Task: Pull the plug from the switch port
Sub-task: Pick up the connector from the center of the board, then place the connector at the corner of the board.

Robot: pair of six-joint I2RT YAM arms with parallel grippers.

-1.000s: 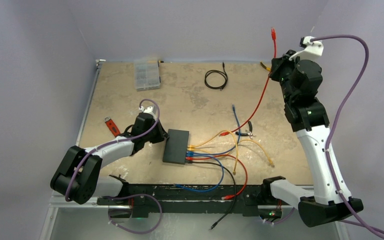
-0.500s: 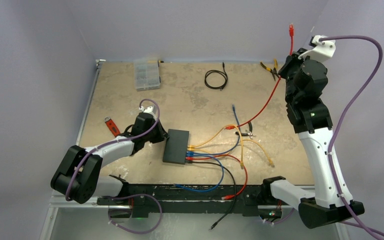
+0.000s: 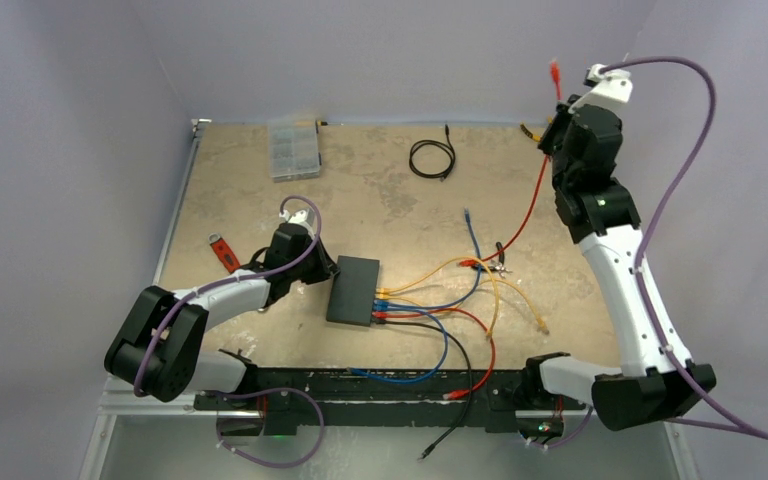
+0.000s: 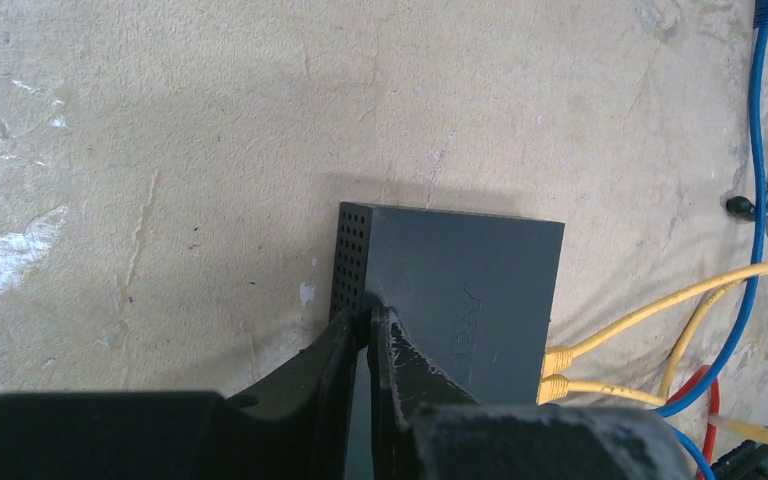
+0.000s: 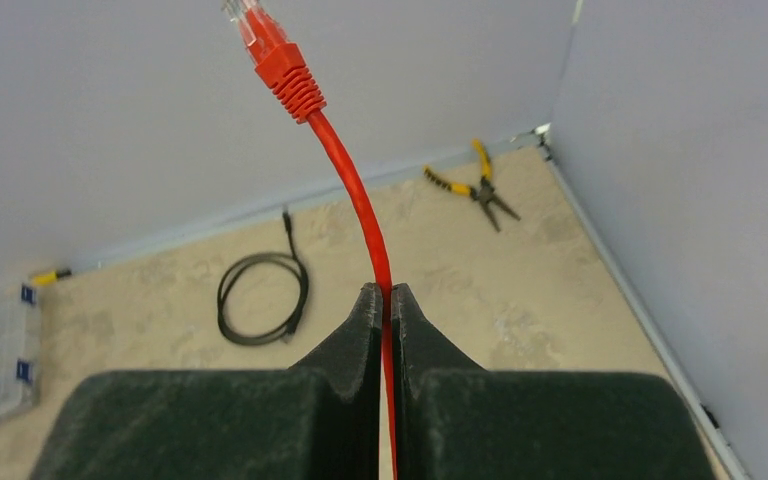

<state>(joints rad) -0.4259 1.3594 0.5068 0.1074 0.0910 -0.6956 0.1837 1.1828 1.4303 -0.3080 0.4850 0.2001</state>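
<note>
The right gripper, clamped on the red cable, swings its freed plug back leftward, so the pull looks done, while the left gripper, fingers nearly together, pins the switch.

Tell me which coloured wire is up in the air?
The thin red cable pinched in the right gripper, plug pointing up; the other cables lie on the tan table.

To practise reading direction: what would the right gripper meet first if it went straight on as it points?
Probably the grey back wall, though depth is unclear; the red cable in the right gripper would travel with it.
</note>
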